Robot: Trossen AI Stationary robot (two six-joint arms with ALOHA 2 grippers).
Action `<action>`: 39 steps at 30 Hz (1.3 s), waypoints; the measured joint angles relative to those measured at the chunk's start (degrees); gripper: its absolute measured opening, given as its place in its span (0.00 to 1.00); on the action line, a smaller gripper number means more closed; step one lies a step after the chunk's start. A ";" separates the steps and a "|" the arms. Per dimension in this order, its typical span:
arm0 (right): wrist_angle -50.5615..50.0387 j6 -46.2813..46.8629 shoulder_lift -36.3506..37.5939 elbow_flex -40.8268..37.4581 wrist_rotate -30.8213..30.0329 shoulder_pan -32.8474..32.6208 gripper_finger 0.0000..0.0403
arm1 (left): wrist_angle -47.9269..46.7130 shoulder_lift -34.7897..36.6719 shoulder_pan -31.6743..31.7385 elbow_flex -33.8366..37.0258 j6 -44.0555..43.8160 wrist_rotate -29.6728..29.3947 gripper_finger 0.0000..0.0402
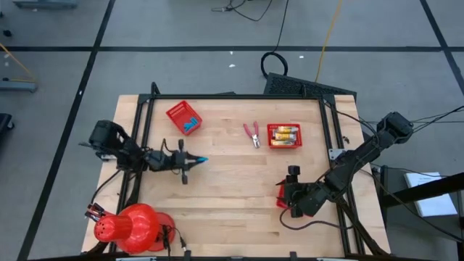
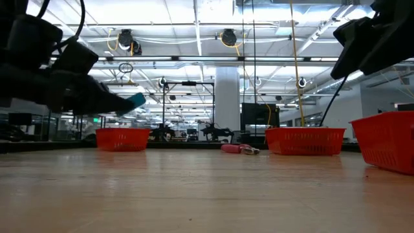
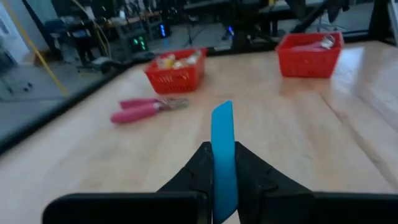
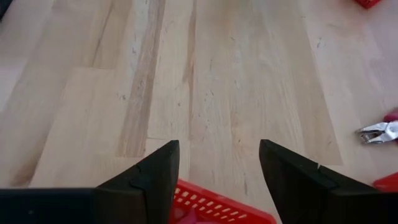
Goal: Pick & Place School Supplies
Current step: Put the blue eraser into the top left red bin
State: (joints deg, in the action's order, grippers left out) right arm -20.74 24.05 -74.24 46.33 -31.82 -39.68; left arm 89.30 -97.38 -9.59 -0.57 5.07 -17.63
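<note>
Eraser (image 3: 223,155), light blue, flat block: clamped on edge between fingers of left gripper (image 1: 194,160), raised clear of table (image 1: 232,188) on its left side; also seen held aloft in low view (image 2: 136,100).
Left gripper: clenched on eraser, pointing toward table centre.
Right gripper (image 1: 292,172): fingers (image 4: 155,174) parted, nothing between them; hanging above near right part of table, over rim of a red mesh basket (image 4: 211,205).
Pliers (image 1: 252,134), red-handled, metal jaws: lying flat on wood at far centre, just beside packet basket; visible also in left wrist view (image 3: 146,110).
Basket with packets (image 1: 283,135), red mesh: far right of centre, holding yellow-and-white oblong packets (image 1: 284,133).
Basket with erasers (image 1: 183,117), red mesh: far left, tilted askew to table edge, holding light-blue blocks (image 1: 191,122).
Red desk lamp (image 1: 130,227): near left corner of table.
</note>
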 joint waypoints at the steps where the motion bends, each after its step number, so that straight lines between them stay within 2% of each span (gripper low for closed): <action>1: 0.09 -0.24 0.00 0.00 0.03 0.23 0.53 | -0.43 1.19 1.05 -0.04 1.04 0.61 0.08; 11: 0.96 -2.17 0.00 0.00 0.38 1.00 0.53 | -13.13 12.60 17.65 -0.14 4.31 8.10 0.08; 17: 1.26 -2.46 0.00 0.00 0.38 1.00 0.53 | -15.98 16.30 30.80 -0.16 4.91 17.44 0.08; 22: 1.26 -2.33 0.00 0.00 0.40 1.00 0.53 | -17.44 16.56 40.08 -0.16 2.76 22.42 0.08; 33: 1.23 -2.29 0.00 0.00 0.43 1.00 0.53 | -19.46 16.59 51.09 -0.16 2.00 23.38 0.08; 39: 1.23 -2.27 0.00 0.00 0.60 1.00 0.53 | -27.92 16.59 52.46 -2.86 1.86 26.61 0.08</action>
State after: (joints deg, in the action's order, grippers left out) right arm -19.51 21.78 -74.24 46.33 -31.22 -38.68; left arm 61.37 -80.79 42.87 -3.43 6.93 8.98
